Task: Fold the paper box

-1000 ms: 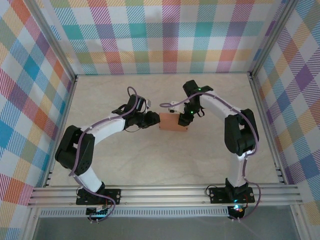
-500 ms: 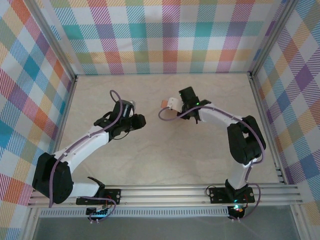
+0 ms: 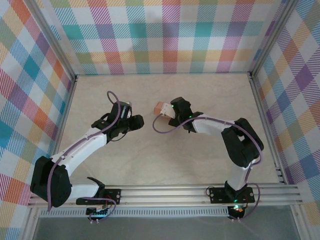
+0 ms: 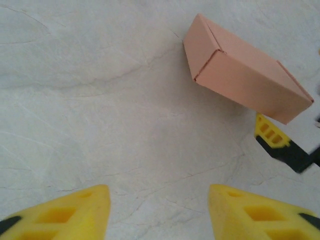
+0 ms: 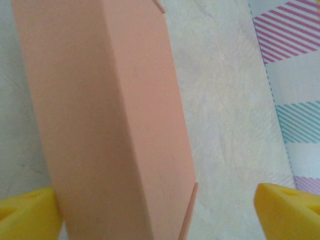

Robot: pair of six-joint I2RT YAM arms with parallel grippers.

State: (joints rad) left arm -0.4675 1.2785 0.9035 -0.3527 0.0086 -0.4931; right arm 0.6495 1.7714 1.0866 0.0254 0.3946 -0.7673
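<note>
The paper box (image 3: 160, 107) is a small closed salmon-orange box near the middle of the table. In the left wrist view the paper box (image 4: 245, 80) lies tilted at the upper right, well ahead of my left gripper (image 4: 157, 200), which is open with only bare table between its fingers. My left gripper (image 3: 139, 121) stands a little left of the box. My right gripper (image 3: 167, 111) is open around the box. In the right wrist view the paper box (image 5: 105, 115) rests against the left finger (image 5: 30, 210), and the right finger (image 5: 290, 210) stands clear of it.
Pale marbled tabletop (image 3: 165, 155) with plaid walls (image 3: 150, 40) at the back and both sides. Aluminium frame posts run along the left edge (image 3: 62, 130) and right edge (image 3: 267, 130). A rail (image 3: 165, 192) carries both arm bases at the near edge.
The right gripper carried the box left and slightly farther away, then opened its jaws wide. The left arm pulled back to the left, off the box, and its jaws opened.
</note>
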